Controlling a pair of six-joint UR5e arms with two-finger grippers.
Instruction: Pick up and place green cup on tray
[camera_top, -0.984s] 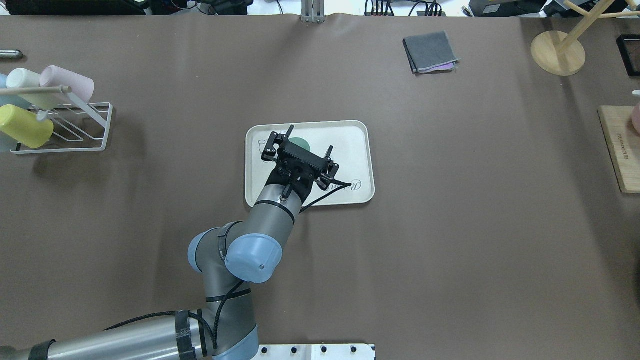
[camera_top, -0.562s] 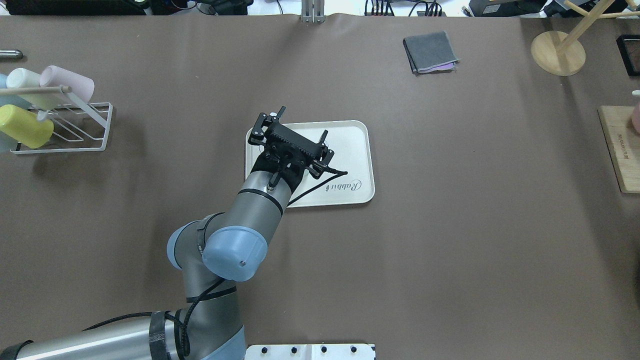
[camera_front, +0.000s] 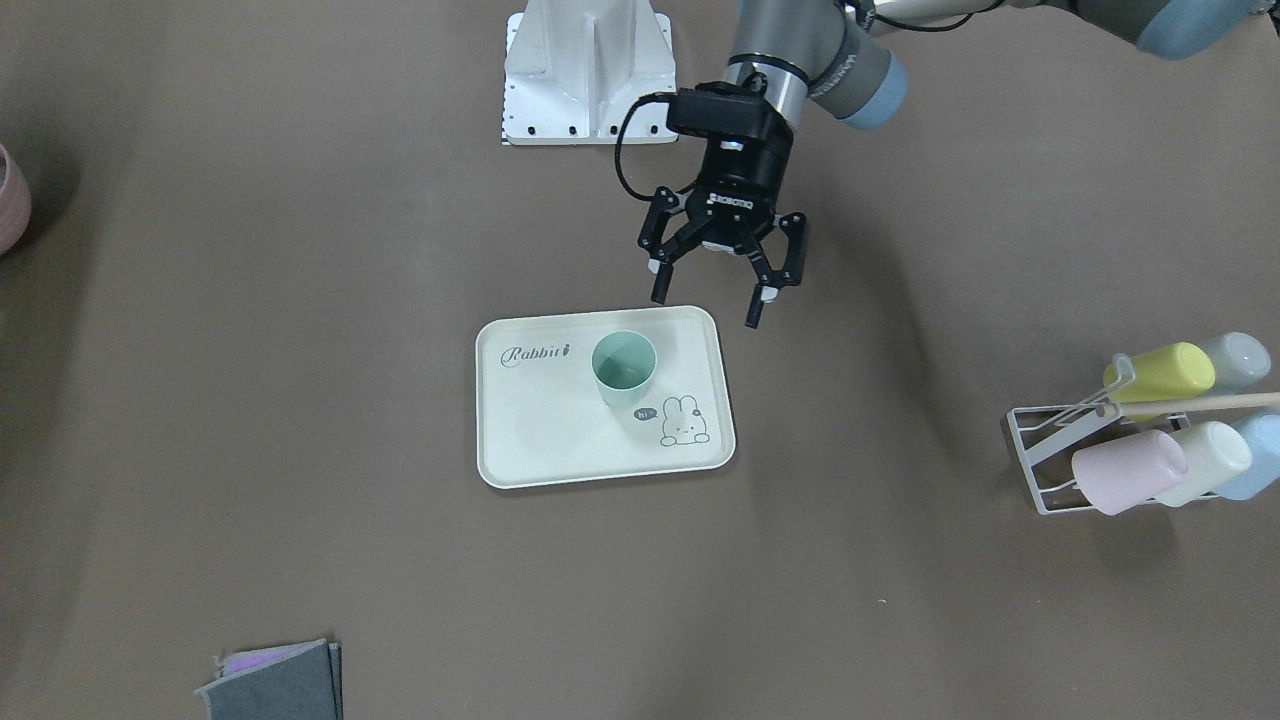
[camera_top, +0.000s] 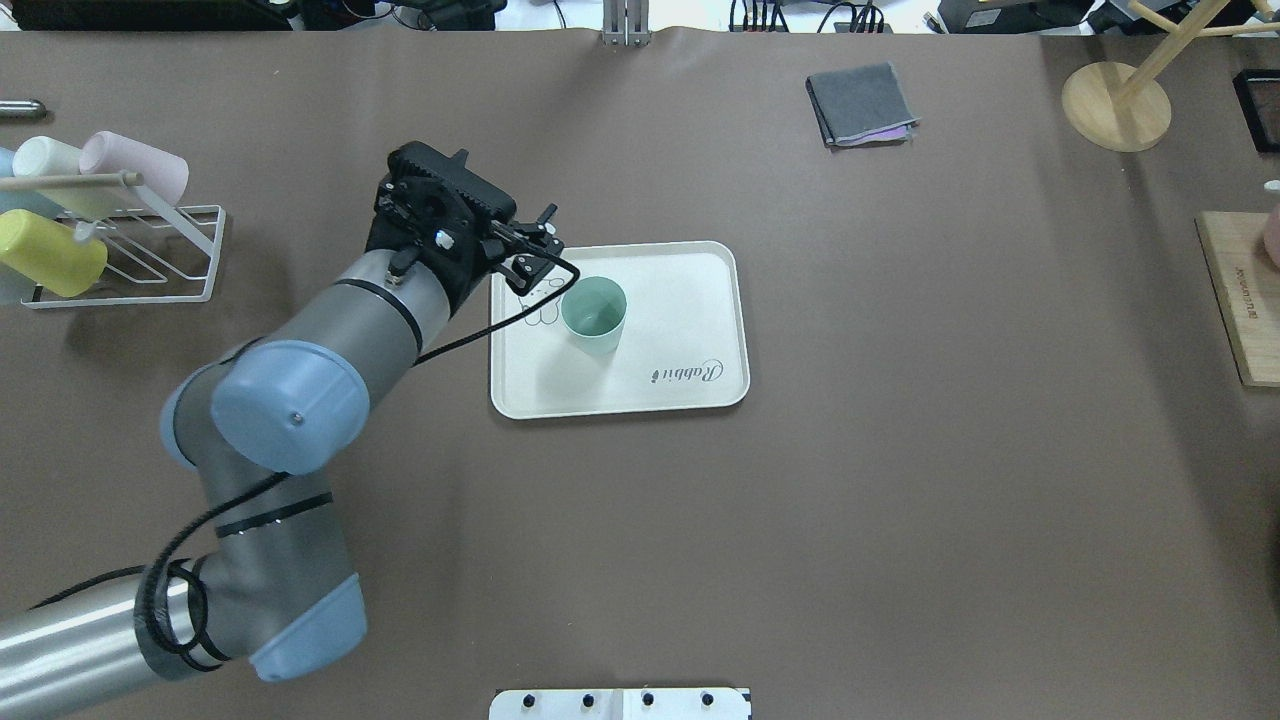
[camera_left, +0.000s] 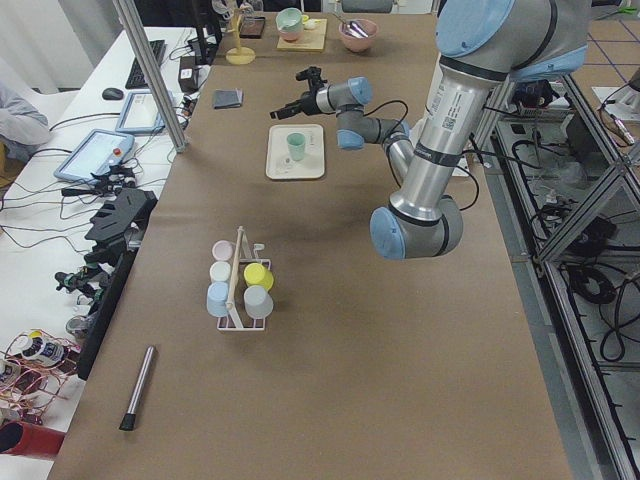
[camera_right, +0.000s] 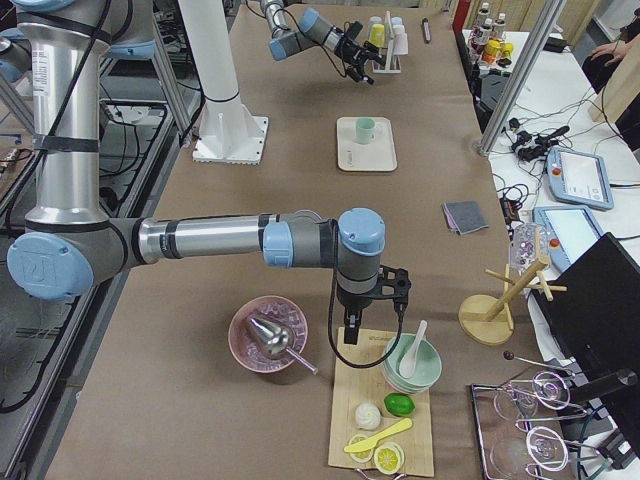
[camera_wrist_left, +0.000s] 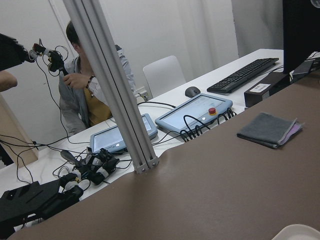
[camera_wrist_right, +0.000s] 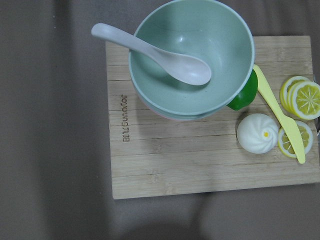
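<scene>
- We see the small sage-green plastic cup (camera_front: 624, 368) standing upright on the large cream rectangular plastic tray (camera_front: 540, 430), just beside its bunny drawing.
- The left claw (camera_front: 705, 303) hangs released, fingers spread and empty, by the tray's corner, apart from the cup.
- The right claw (camera_right: 370, 312) hovers above a wooden board (camera_wrist_right: 200, 165); it is spread.
- The tray lies on the brown surface (camera_front: 300, 300).

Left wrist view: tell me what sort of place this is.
Probably a robotics lab: teach pendants and a keyboard on a white bench, with an aluminium frame post at the brown table's edge.
</scene>
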